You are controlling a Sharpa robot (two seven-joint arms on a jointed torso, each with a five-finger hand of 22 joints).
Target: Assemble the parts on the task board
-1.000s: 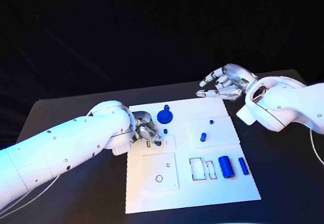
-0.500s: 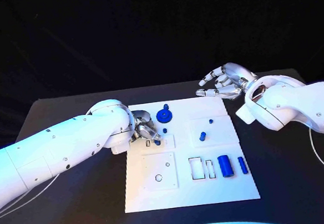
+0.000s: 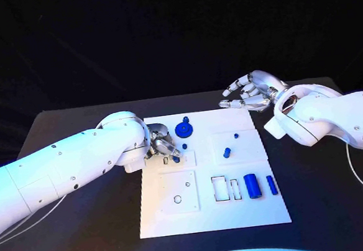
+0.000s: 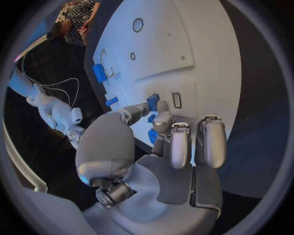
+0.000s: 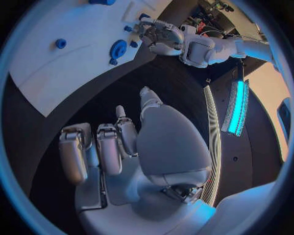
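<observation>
Left hand (image 3: 164, 148): lay over the left edge of the task board (image 3: 216, 218), fingers pointed down at it. From the head view, could make out just a small blue part (image 3: 176, 157) at the fingertips, grip hidden by the hand's own back. From the left wrist view, saw more: the small blue part (image 4: 152, 102) pinched between thumb and a finger, just beside a small rectangular slot (image 4: 176, 100). Could not tell whether the part touched the board.

Right hand (image 3: 248, 95): hovered at the board's far right corner, loosely curled. In the right wrist view, right hand (image 5: 116, 147) over the black table (image 3: 97, 237), fingers apart from the thumb, nothing in it. Same view also caught the left hand (image 5: 160, 34) across the board and the blue gear (image 5: 118, 49) near it.

Elsewhere on the board, head view: blue gear (image 3: 184, 129) just beside the left hand; short blue peg (image 3: 228, 153) towards the middle; thick blue cylinder (image 3: 253, 186) and thin blue bar (image 3: 271, 185) side by side near the right edge, next to two rectangular cut-outs (image 3: 220, 188); round hole (image 3: 178, 199) on the near left.
</observation>
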